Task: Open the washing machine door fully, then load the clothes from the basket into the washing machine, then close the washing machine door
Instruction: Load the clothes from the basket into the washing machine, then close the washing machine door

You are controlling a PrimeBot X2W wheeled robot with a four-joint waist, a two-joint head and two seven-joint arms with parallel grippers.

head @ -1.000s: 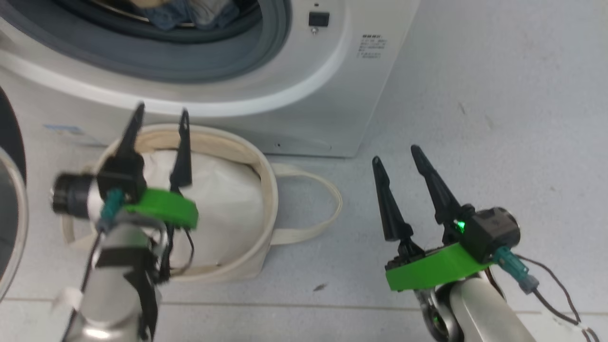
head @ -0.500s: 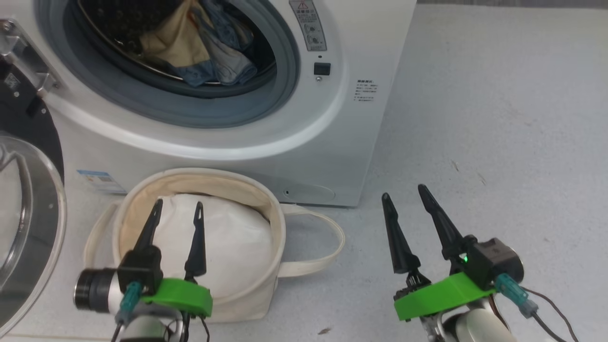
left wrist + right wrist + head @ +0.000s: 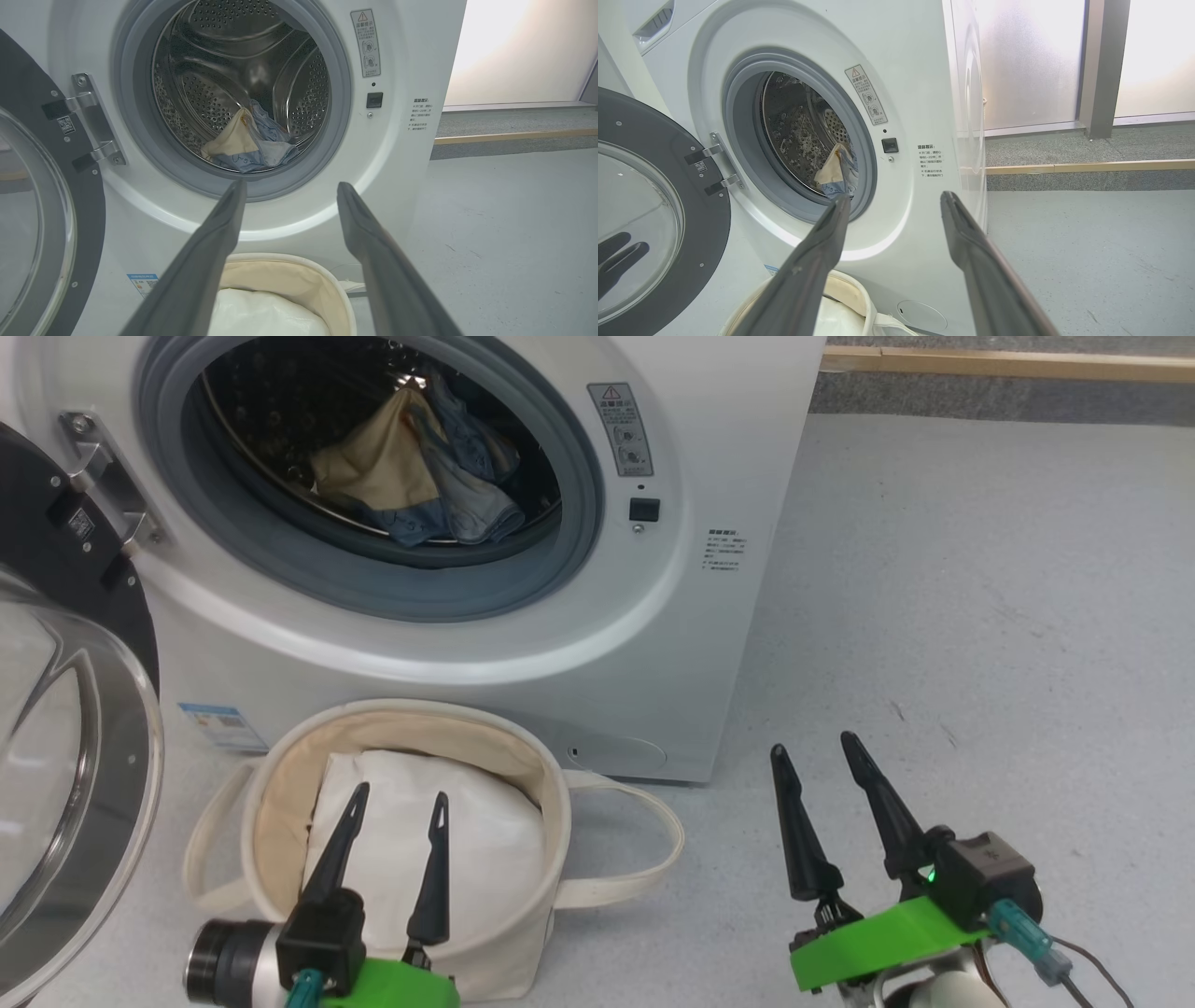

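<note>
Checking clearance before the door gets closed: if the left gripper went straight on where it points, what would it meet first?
Likely the washing machine: the left gripper's open fingers frame the lower grey rubber ring, with the clothes beyond. Height is hard to judge, so it might pass over the ring into the clothes.

The washing machine door (image 3: 65,728) runs off the head view's left edge. A white bundle (image 3: 476,821) hides the bottom of the basket (image 3: 280,793). The warning sticker (image 3: 621,429) is too small to read.
</note>
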